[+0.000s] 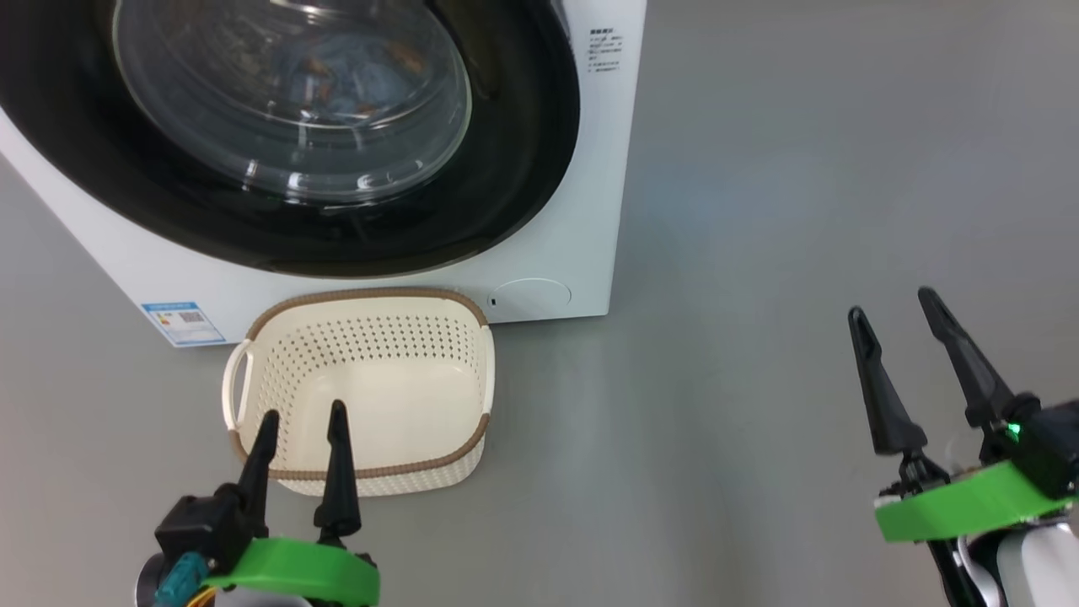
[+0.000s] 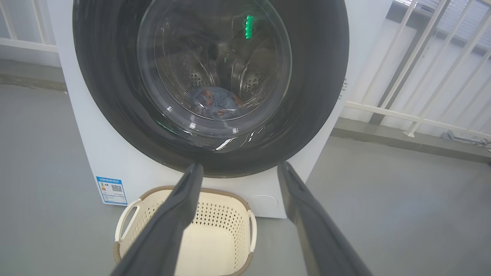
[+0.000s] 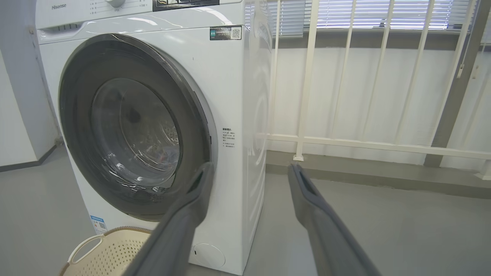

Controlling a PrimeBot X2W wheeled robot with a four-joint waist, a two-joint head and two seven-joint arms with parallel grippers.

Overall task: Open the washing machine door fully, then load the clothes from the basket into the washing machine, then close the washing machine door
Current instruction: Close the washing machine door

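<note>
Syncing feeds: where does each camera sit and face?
Head view: from the head, down at basket and door; left end effector, right end effector show.
Left wrist view: from the left wrist, squarely at the door; own fingers.
Right wrist view: from the right wrist, at the washing machine's corner and railing; own fingers.
All share door and basket.

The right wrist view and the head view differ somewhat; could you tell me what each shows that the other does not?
Right wrist view: the control panel atop the washing machine, with its brand name, and a white railing below window blinds. Head view: the left gripper, open, and the basket's whole bare inside. Both: the washing machine door, shut, the blue label sticker, the basket, and the open right gripper.
</note>
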